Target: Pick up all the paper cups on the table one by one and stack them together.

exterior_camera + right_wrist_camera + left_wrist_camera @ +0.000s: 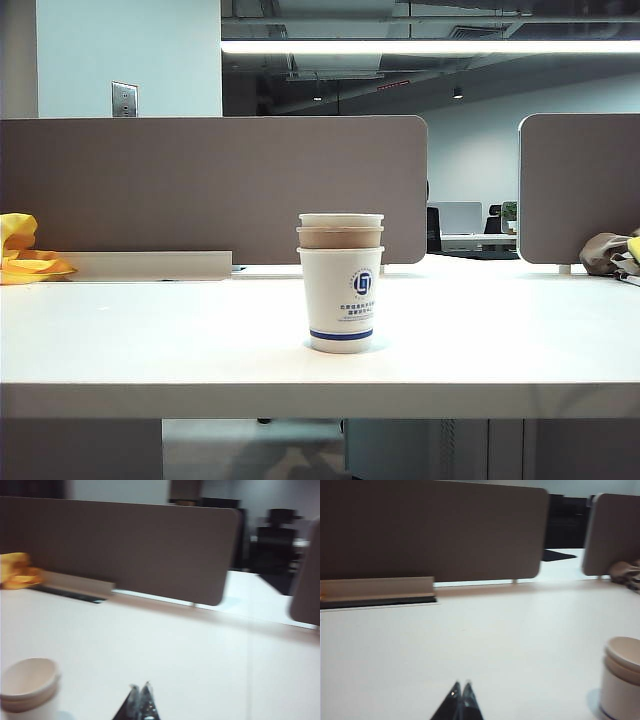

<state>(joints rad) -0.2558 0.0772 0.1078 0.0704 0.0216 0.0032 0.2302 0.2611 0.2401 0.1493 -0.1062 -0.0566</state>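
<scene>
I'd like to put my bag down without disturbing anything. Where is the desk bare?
Wide bare table lies on both sides of the paper cups stacked mid-desk. Clutter sits only at the back corners: yellow cloth and grey bundle. The left gripper and right gripper, both shut, hover near the front.

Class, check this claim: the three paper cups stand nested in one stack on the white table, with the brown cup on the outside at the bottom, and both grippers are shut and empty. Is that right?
Not quite. The outside bottom cup is a white cup with the blue logo; the brown cup sits in the middle of the stack, as the exterior view shows. The rest holds: one stack on the table, and the left gripper and right gripper are shut and empty.
</scene>
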